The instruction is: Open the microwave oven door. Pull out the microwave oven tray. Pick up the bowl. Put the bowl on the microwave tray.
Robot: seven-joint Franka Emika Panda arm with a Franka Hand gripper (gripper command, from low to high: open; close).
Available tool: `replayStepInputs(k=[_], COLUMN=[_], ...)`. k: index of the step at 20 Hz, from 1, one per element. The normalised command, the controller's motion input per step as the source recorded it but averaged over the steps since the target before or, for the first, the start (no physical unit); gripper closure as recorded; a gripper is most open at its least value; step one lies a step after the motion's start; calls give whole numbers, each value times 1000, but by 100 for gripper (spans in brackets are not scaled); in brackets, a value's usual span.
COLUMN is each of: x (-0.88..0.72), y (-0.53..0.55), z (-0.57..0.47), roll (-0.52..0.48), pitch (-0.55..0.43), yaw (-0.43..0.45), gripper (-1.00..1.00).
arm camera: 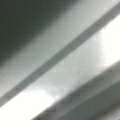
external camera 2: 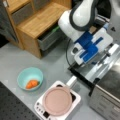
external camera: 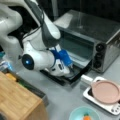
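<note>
One step looks done: the wide dark-framed glass drop-down door (external camera: 75, 75) of the boxy silver-grey metal microwave oven (external camera: 100, 32) lies folded down flat in front of the cavity in both front views. The blue-and-white gripper (external camera: 70, 65) sits low over that door, right at the cavity mouth, so the step in hand is probably pulling out the thin dark tray; the tray itself cannot be made out. Whether the fingers are spread or closed on anything cannot be told. The wrist view shows only grey slanted bands of metal or glass at very close range, nothing nameable. To do it well, I'd judge the fingers need the tray's front lip squarely, then a straight, level pull along the cavity, without pressing on the open door or scraping the glass. The small round light teal bowl with an orange item inside (external camera 2: 30, 78) stands untouched on the grey table (external camera 2: 15, 60), well apart from the gripper, near the flat pink round pan (external camera 2: 57, 100) on its white hot plate.
</note>
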Motion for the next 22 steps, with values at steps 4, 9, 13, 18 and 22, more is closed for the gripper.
replayStepInputs(k=[4,9,13,18,22], x=[57,-44,-118,-145,-147], y=[-220,-207,-101,35,19], z=[-144,17,155,185,193], roll=[-64,-229,-257,-278,-394], pitch=[53,98,105,78,63], yaw=[54,-105,-84,-61,-79], gripper=[-100,-100,-100,-100,-100])
